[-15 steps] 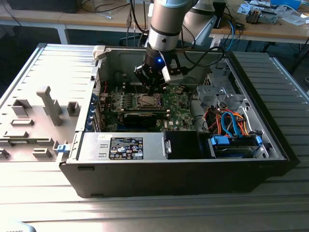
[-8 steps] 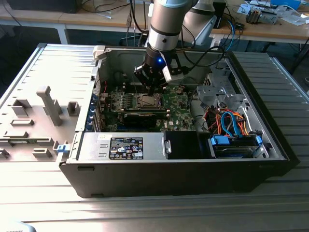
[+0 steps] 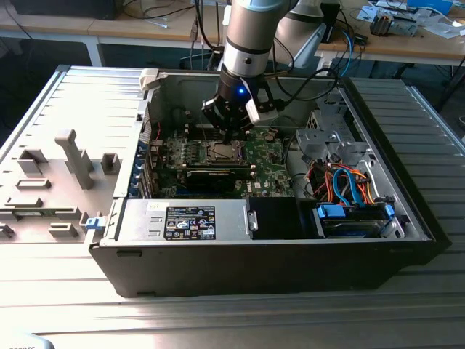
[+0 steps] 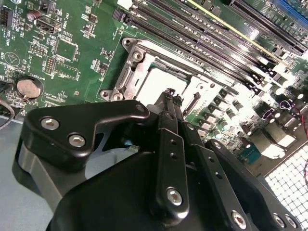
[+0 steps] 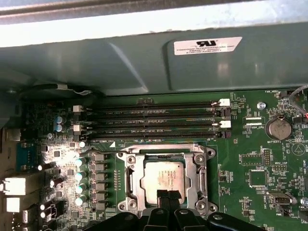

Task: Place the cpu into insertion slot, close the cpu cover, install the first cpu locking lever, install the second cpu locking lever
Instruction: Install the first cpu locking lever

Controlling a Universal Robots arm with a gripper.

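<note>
The cpu (image 5: 162, 175) shows its silvery top in the insertion slot (image 5: 207, 179) on the green motherboard (image 5: 250, 159). The silver cpu cover (image 5: 136, 179) lies flat around it, and the chip shows through the cover's window. My gripper (image 5: 168, 195) is shut, its two black fingertips pressed together with nothing between them, right at the cpu's edge where the cover's rim runs. In the second wrist view the same gripper (image 4: 169, 95) points down at the cpu (image 4: 159, 79). From the exterior view the gripper (image 3: 228, 133) hangs just above the socket (image 3: 221, 151) inside the open case.
Long black memory slots (image 5: 154, 120) run beside the socket, with the case wall (image 5: 144, 57) beyond them. A coin battery (image 5: 278, 128) sits on the board. A black labelled box (image 3: 189, 222), a blue drive cage (image 3: 352, 218) and coloured cables (image 3: 341, 182) crowd the case's front.
</note>
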